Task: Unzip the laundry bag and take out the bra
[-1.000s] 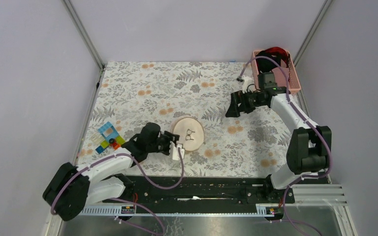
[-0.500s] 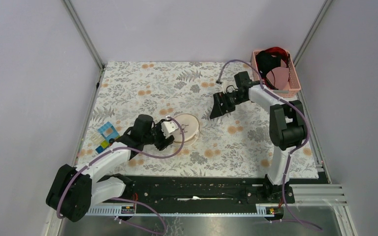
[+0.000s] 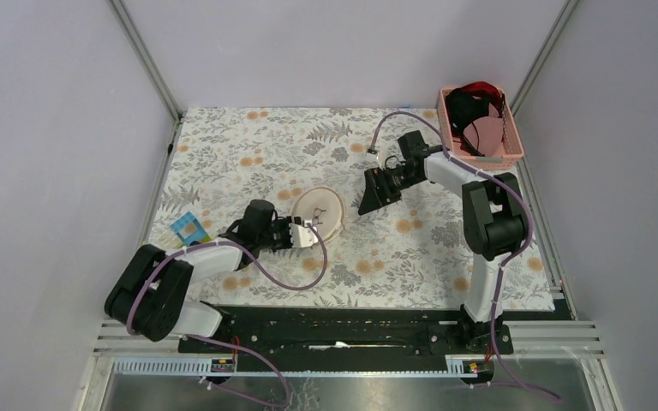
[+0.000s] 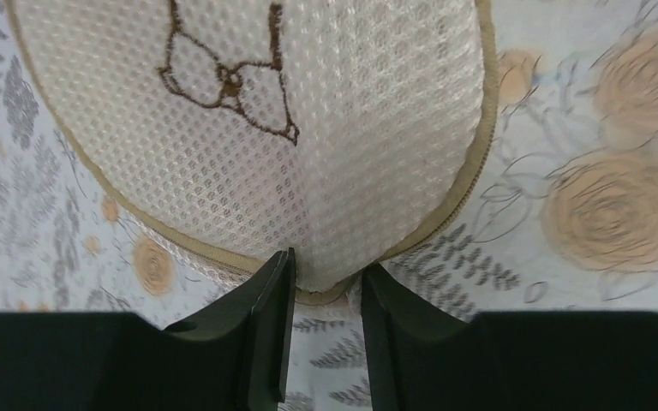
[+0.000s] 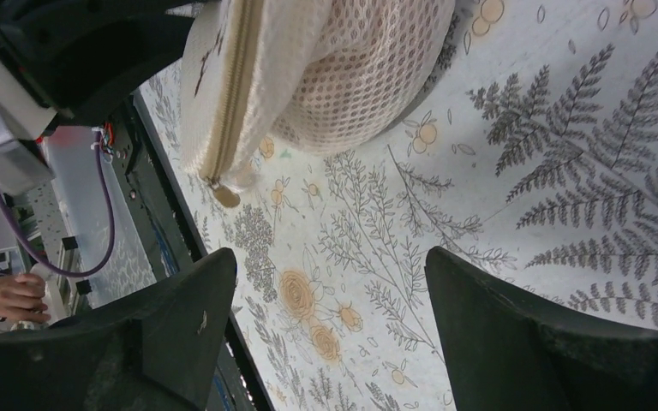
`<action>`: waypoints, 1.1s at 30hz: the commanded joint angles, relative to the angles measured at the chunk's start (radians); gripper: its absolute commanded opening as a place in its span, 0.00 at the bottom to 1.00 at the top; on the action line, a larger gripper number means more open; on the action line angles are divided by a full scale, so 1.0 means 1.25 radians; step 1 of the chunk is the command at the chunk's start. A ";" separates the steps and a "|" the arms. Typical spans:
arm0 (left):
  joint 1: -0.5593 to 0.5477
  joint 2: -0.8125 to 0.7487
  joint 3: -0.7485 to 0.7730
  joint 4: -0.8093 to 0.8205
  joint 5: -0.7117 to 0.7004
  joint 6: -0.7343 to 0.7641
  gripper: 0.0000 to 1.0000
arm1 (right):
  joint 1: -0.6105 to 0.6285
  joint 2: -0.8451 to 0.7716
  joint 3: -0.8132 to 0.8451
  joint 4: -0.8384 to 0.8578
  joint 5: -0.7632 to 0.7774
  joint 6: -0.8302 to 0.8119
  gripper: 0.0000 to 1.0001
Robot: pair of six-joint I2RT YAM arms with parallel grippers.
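1. The table (image 3: 248, 145), covered by a fern-and-flower cloth, is carrying the whole workspace. The pink slatted basket (image 3: 514, 141) is standing at its far right corner with black and red garments (image 3: 467, 107) inside, well apart from the work.
2. The laundry bag (image 3: 319, 212) is now standing tipped up on its edge near the middle of the table. A second ago it was lying flat. This is presenting the zip (image 5: 236, 77) along its rim to the right arm.
3. The left gripper (image 4: 326, 265) is pinching the bag's lower rim. Its jaws are standing close together, creasing the mesh between them and propping the case up.
4. The right gripper (image 5: 330, 265) is hanging with jaws spread wide and nothing between them. It has been travelling over from beside the basket and is now sitting just beside the bag, facing the zip.
5. The zip is still running fully closed, so unzipping is not yet begun. The bra is not showing in any view and is judged to be lying inside the case.
6. The zip pull (image 5: 225, 196) is dangling at the bottom of the rim, near the cloth. It is judged to be the right gripper's next target.
7. No brand, label or readable writing is showing. The bag's face is bearing only a small brown line drawing (image 4: 227, 77).
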 commanded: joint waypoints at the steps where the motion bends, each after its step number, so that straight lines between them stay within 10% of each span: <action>1: 0.051 0.068 0.056 0.079 0.038 0.216 0.37 | 0.004 -0.069 -0.019 -0.018 -0.030 -0.006 0.87; 10: 0.220 0.006 0.113 -0.017 0.065 0.132 0.62 | 0.003 -0.133 -0.052 0.005 -0.043 0.009 0.88; 14: 0.222 -0.132 0.069 -0.119 0.143 0.153 0.98 | 0.003 -0.170 -0.086 0.054 -0.021 0.014 0.89; 21: 0.159 -0.249 -0.008 -0.119 0.139 0.069 0.99 | 0.003 -0.196 -0.093 0.103 0.009 0.037 0.90; 33: -0.224 0.081 0.078 0.260 -0.493 -0.211 0.91 | -0.040 -0.209 -0.106 0.169 0.057 0.118 0.90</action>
